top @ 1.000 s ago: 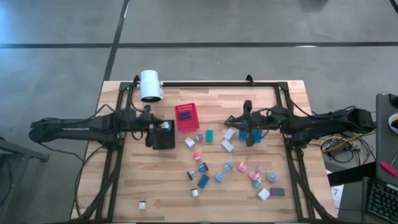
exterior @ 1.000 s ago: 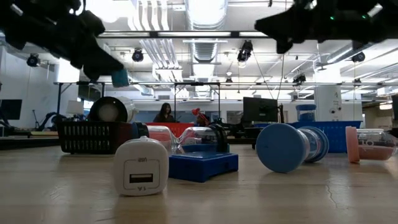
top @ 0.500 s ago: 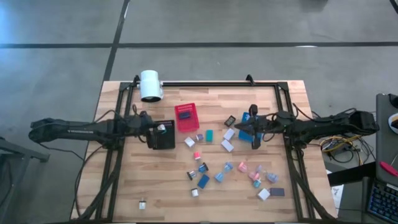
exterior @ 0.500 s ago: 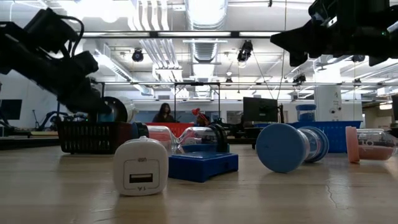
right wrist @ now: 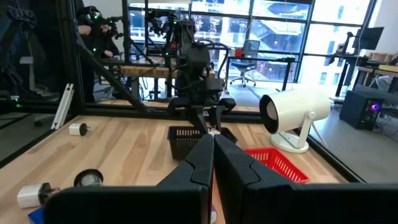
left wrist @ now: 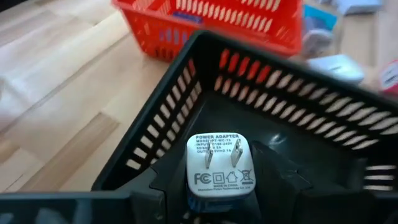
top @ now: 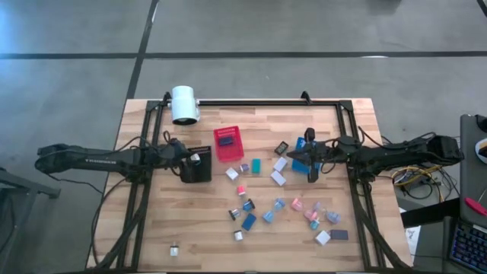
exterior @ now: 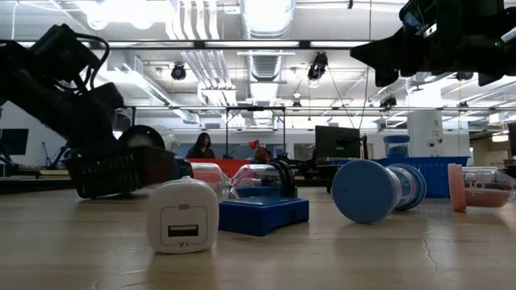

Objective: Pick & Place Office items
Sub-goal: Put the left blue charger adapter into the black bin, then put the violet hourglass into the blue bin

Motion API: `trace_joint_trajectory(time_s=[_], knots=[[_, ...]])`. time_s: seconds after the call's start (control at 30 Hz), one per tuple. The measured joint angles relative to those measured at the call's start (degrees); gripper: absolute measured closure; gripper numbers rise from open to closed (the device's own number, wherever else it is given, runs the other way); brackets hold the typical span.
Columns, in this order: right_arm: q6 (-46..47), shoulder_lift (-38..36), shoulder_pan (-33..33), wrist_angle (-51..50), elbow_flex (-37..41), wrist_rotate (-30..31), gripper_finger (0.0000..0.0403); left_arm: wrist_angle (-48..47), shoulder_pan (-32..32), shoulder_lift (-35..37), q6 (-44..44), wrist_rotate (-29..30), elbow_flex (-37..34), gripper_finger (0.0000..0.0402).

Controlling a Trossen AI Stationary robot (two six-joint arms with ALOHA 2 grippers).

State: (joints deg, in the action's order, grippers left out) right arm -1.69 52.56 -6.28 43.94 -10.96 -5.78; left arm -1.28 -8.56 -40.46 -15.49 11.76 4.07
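One white power adapter (left wrist: 217,165) sits pinched in the left gripper (left wrist: 214,186) low inside the black bin (left wrist: 311,118), which may tip if the arm drags its wall, while the right gripper (right wrist: 213,163), shut and empty, hovers above the scattered office items (top: 281,202).

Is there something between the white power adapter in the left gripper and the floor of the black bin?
Nothing visible. The left gripper holds the white power adapter already inside the black bin, and the bin floor beyond it looks bare.
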Motion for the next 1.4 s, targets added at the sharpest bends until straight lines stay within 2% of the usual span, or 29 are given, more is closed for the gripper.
trace_joint_trajectory(time_s=[0.4, 0.57, 0.63, 0.83, 1.03, 1.2, 1.3, 1.4], knots=[[-0.44, 0.02, 0.00, -0.02, -0.03, -0.02, 0.0394, 0.42, 0.00, -1.33, 0.01, 0.35, 1.15, 0.0251], [-0.44, 0.02, 0.00, -0.04, -0.04, -0.04, 0.0394, 0.39, 0.00, -1.32, -0.04, 2.00, 1.49, 0.0177], [-0.44, 0.02, 0.00, -0.04, -0.04, -0.04, 0.0394, 0.38, 0.00, -1.34, -0.07, 1.98, 1.49, 0.0162], [-0.44, 0.02, 0.00, -0.04, -0.04, -0.04, 0.0394, 0.21, 0.00, -1.28, 0.49, 1.51, 2.80, 0.0161], [-0.39, 0.02, 0.00, -0.07, -0.04, -0.05, 0.0394, 0.22, 0.00, 0.38, 5.31, -1.45, 9.68, 0.0161], [-0.32, 0.02, 0.00, -0.07, -0.04, -0.07, 0.0394, 0.95, 0.07, 3.61, 12.37, -2.15, 15.74, 0.0193], [-0.36, 0.02, -0.01, -0.09, -0.04, -0.07, 0.0394, 2.00, 0.09, 5.94, 18.28, -2.90, 17.84, 0.0243], [-0.40, 0.02, -0.02, -0.09, -0.04, -0.09, 0.0394, 5.85, 0.09, 8.34, 22.40, -5.93, 17.74, 0.0313]])
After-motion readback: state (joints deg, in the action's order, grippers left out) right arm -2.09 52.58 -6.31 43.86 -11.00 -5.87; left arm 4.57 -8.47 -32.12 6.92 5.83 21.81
